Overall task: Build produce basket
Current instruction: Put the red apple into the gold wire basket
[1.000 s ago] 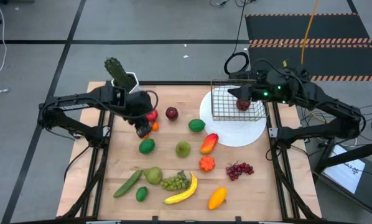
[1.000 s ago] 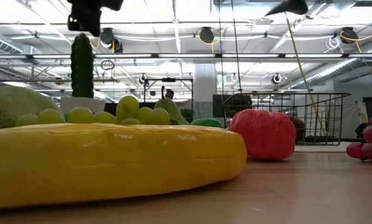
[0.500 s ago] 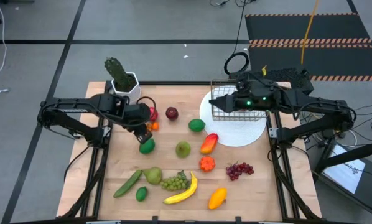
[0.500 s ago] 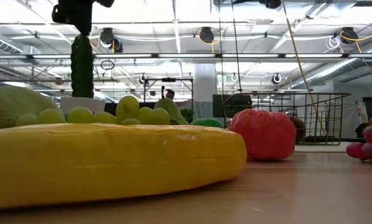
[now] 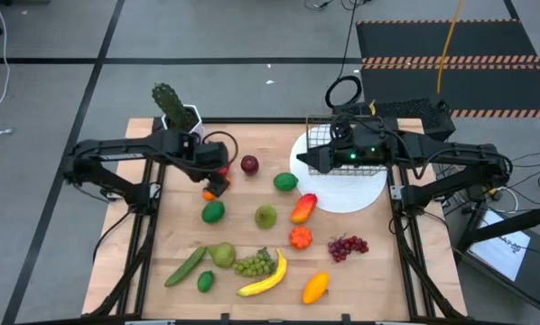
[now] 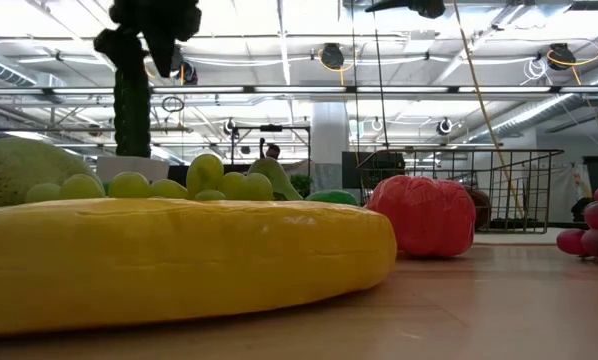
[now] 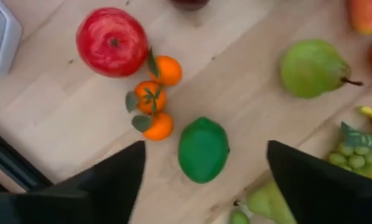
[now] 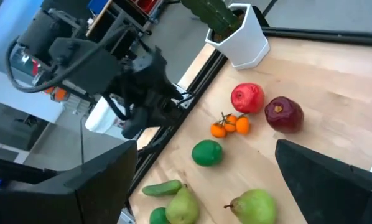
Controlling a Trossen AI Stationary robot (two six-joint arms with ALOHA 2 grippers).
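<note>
The produce lies spread over the wooden table: a red apple [image 7: 111, 42], a sprig of small oranges [image 7: 153, 102], a green lime [image 7: 203, 149], a pear [image 7: 310, 68], a banana [image 5: 265, 278], green grapes [image 5: 255, 264] and more. The wire basket [image 5: 358, 135] stands on a white plate [image 5: 347, 191] at the far right. My left gripper [image 7: 204, 149] hangs open above the lime and oranges, touching neither. My right gripper [image 5: 308, 162] is open, in the air at the basket's left side, with nothing between its fingers [image 8: 80, 186].
A potted cactus [image 5: 172, 108] stands at the table's far left corner. A dark red apple [image 5: 249, 164], a second lime [image 5: 285, 181], a mango [image 5: 303, 208], purple grapes [image 5: 347, 246] and a cucumber [image 5: 185, 266] lie between the arms and toward the near edge.
My right gripper has moved from over the basket toward the table's left, staying open. My left gripper has opened above the oranges and lime, staying in about the same place.
</note>
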